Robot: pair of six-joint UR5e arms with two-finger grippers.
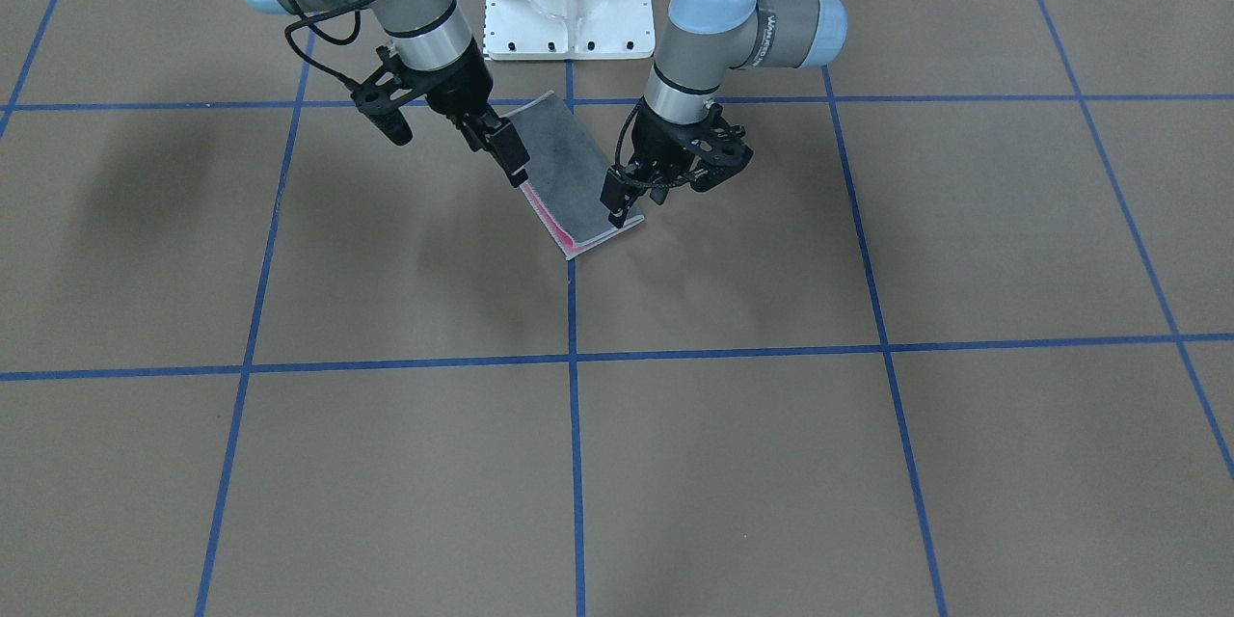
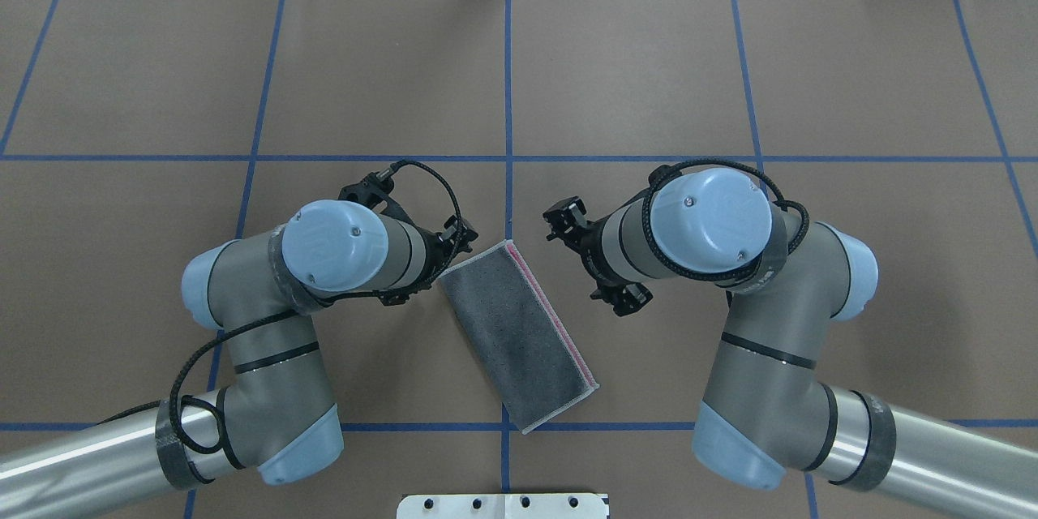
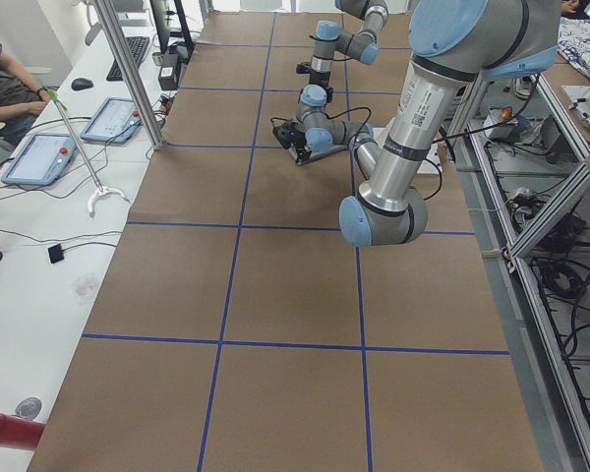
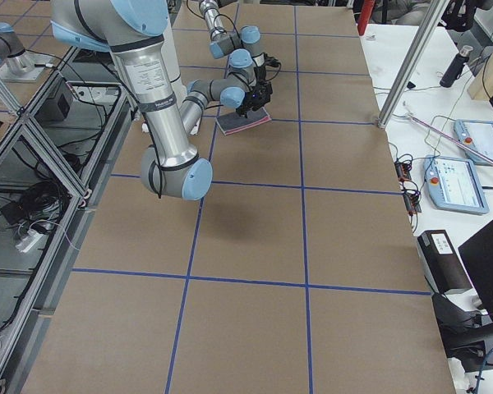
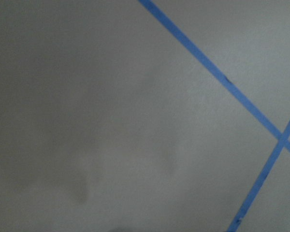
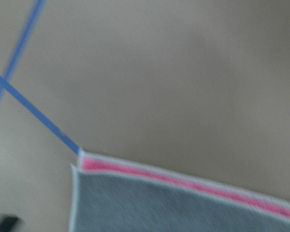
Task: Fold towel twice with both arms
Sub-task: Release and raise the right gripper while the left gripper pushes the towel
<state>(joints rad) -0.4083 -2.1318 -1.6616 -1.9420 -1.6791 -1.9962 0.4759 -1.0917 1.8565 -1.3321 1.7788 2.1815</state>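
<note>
Near the base [image 1: 569,0], across the centre tape line [image 2: 508,97], the folded towel [image 2: 515,332] lies flat on the worktop [image 2: 730,57], grey up, long axis running far-left to near-right, pink strip [image 2: 559,324] along its right edge. Left fingers [image 1: 614,198] and right fingers [image 1: 509,154] flank its far end, apparently spread and gripping nothing; from overhead the arms [image 2: 340,243] hide them. Broad worktop lies beyond.
</note>
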